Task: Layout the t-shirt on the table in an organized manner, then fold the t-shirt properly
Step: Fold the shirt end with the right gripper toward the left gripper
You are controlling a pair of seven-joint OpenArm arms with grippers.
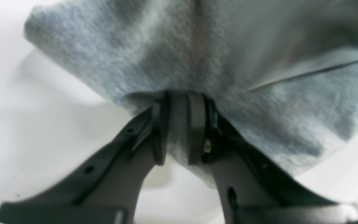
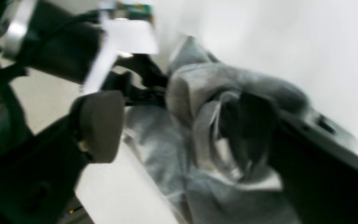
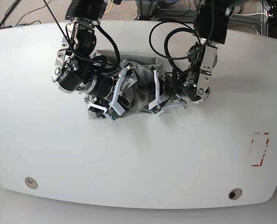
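**Both arms bent over a bunched grey t-shirt**

In the base view both arms reach down from the far edge of the tabletop [image 3: 138, 163] and angle inward toward each other, their wrists low over the cloth. The left tool [image 1: 179, 130] has its two pads drawn narrow with a fold of the t-shirt [image 1: 197, 56] pinched between them; grey fabric fills the slim gap and spreads out ahead of the tips in a broad, taut sheet, with a hemmed edge running off to one side. White tabletop shows on either side of that sheet.

The right tool [image 2: 179, 127] stands wide. One rounded pad [image 2: 101, 124] is bare, clear of the cloth on its side. The other finger is on the far side of the gap, with loose folds of the t-shirt [image 2: 197, 102] behind it. The view is blurred, and whether any fabric is caught there I cannot tell.

The t-shirt [image 3: 139, 91] lies crumpled in a heap directly beneath and between the two tools. It is light heather grey, deeply creased. Part of a dark print shows in the right wrist view, with no readable lettering.
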